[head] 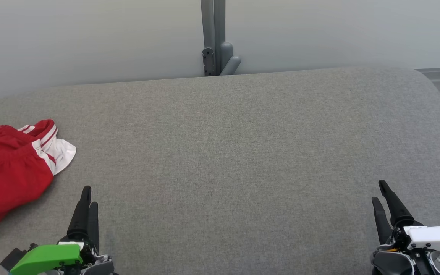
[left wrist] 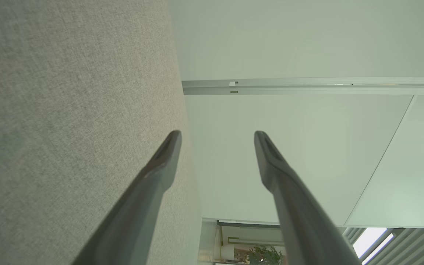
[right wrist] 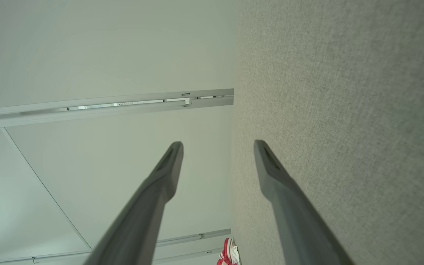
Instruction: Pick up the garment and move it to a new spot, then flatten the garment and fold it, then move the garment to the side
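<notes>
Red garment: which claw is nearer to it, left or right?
Left. The left claw hangs just to the right of the garment, not touching it; the right claw is far across the grey table, on the opposite side.

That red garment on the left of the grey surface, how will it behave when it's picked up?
The red garment lies crumpled in soft folds, so it will probably hang limp rather than hold its shape. It looks thin, so likely light. On the woven grey surface it may bunch up rather than slide if pushed.
</notes>
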